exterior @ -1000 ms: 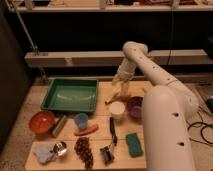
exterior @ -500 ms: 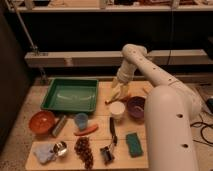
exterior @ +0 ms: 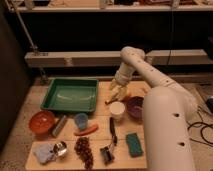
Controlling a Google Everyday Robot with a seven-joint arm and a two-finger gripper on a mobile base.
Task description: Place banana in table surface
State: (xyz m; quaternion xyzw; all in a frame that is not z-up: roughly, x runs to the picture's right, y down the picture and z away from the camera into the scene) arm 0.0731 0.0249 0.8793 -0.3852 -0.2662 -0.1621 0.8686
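tan table surface [exterior: 104, 89] beneath; gripper [exterior: 116, 91] low over it, open at the banana [exterior: 114, 96] behind the cup [exterior: 117, 109].

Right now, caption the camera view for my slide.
Gripper at banana, low over table, between green tray and purple bowl.

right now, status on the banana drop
Gripper low, right of green tray. Banana at gripper, contact with table surface unclear. White cup close by.
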